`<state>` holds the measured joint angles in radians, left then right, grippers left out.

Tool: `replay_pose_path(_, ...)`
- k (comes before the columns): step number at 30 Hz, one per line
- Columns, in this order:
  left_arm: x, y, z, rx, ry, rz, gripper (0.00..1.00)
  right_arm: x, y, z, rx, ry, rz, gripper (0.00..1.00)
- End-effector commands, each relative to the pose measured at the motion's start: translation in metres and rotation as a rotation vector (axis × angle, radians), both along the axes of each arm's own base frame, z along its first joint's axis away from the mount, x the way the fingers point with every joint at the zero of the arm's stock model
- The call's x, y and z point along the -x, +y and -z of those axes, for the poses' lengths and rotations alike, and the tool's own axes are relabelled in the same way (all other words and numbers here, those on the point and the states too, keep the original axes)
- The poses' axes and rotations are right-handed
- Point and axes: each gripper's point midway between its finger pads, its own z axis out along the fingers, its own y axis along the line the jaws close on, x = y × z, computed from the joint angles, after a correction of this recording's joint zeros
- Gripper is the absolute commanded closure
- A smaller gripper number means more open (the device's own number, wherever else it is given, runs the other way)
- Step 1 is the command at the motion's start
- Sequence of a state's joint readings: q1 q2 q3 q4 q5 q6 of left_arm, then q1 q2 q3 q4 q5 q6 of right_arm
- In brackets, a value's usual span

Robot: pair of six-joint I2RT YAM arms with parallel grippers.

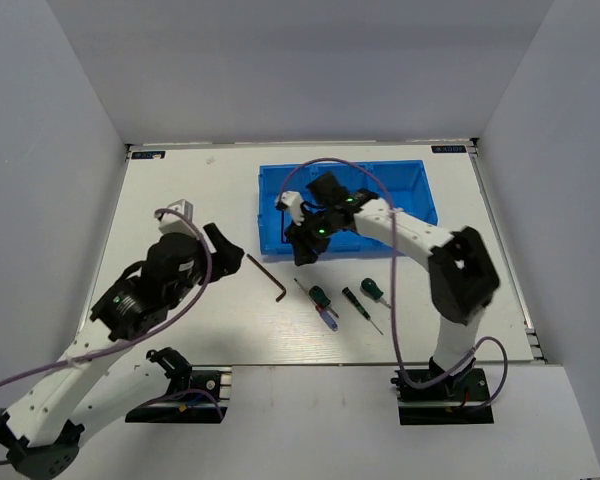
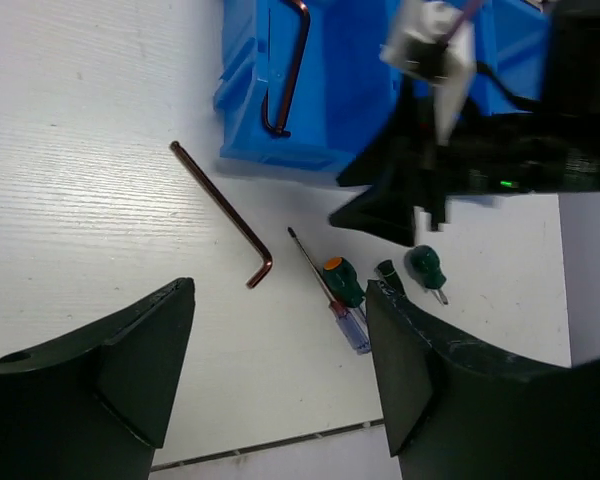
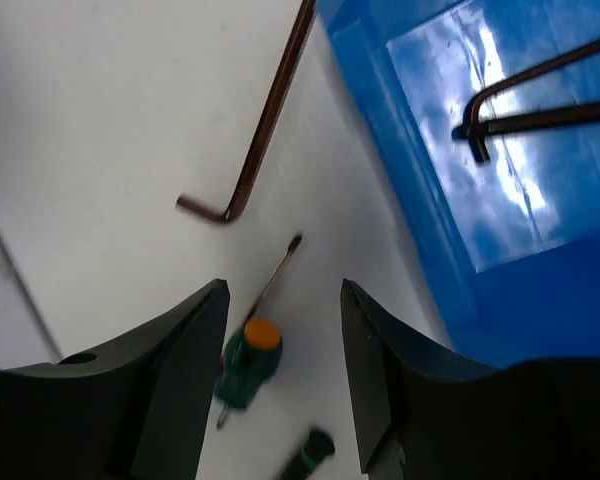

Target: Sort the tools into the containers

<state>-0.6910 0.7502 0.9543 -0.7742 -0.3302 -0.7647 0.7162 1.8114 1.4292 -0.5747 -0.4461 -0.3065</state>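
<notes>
1. Fingers of left gripper and right gripper are hanging released, empty.
2. Two hex keys are lying in the blue tray.
3. The third hex key and screwdrivers are waiting beside it.

I saw the tray as glossy blue plastic, its floor throwing glare. The hex key looked like dark, dull metal; the worktop was matt white, faintly grained. The fingers of my left hand were matt black plastic.

Two hex keys in tray's left compartment; third key, screwdrivers before it.
</notes>
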Motion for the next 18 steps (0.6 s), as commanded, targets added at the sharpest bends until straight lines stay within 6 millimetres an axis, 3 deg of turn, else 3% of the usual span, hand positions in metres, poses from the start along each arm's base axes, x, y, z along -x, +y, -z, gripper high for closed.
replay_pose_path(1,0.014,0.021,0.014,-0.050,0.028,-0.041,0.21,-0.014,0.047,0.000,-0.004,-0.025,0.097,0.45)
replay_pose_path(2,0.017,0.024,0.014,-0.052,0.032,-0.041,0.21,-0.011,0.059,0.021,0.026,-0.017,0.082,0.45)
replay_pose_path(3,0.021,0.027,0.017,-0.070,0.052,-0.041,0.21,-0.019,0.070,0.014,0.017,-0.056,0.101,0.45)
replay_pose_path(4,0.025,0.030,0.018,-0.075,0.057,-0.041,0.21,-0.018,0.077,0.018,0.033,-0.075,0.103,0.43)
replay_pose_path(5,0.028,0.033,0.016,-0.074,0.056,-0.041,0.21,-0.020,0.084,0.036,0.062,-0.089,0.116,0.43)
replay_pose_path(6,0.030,0.037,0.020,-0.094,0.072,-0.048,0.21,-0.026,0.092,0.033,0.053,-0.101,0.140,0.43)
replay_pose_path(10,0.035,0.043,0.022,-0.092,0.071,-0.057,0.21,-0.020,0.110,0.051,0.083,-0.113,0.159,0.43)
replay_pose_path(18,0.038,0.044,0.029,-0.092,0.090,-0.055,0.21,-0.026,0.096,0.087,0.220,-0.227,0.208,0.49)
